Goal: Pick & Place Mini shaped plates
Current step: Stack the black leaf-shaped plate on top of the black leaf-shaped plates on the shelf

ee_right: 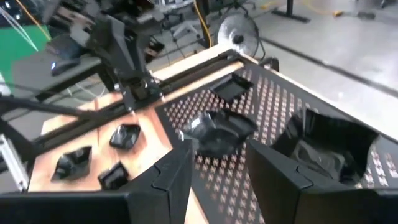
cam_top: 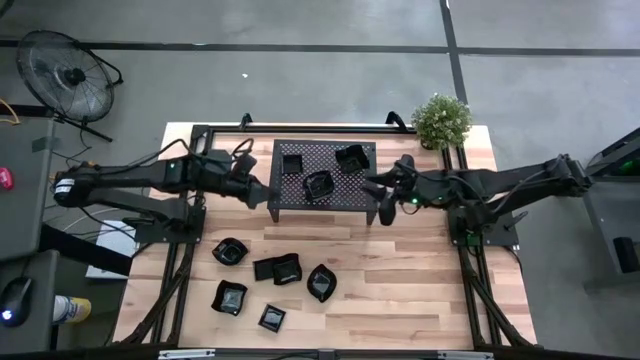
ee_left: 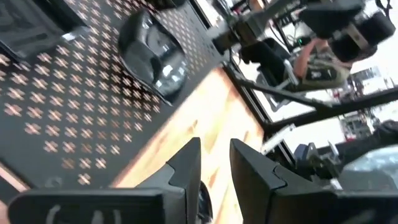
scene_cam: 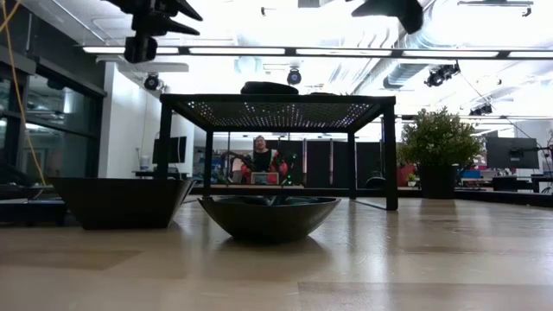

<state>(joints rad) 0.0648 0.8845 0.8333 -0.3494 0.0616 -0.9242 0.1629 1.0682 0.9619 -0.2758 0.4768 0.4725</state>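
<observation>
mini shaped plates: six on the table, three on the mesh rack | left gripper at rack's left edge, fingers slightly apart, empty | right gripper at right edge, fingers apart, empty | potted plant at corner

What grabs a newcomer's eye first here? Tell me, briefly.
The black perforated rack in the middle of the far side of the table, with three small black plates on top, one at its centre. Next, the cluster of black plates on the bare wood in front of it. The left end effector and right end effector flank the rack's two ends, neither holding anything.
</observation>
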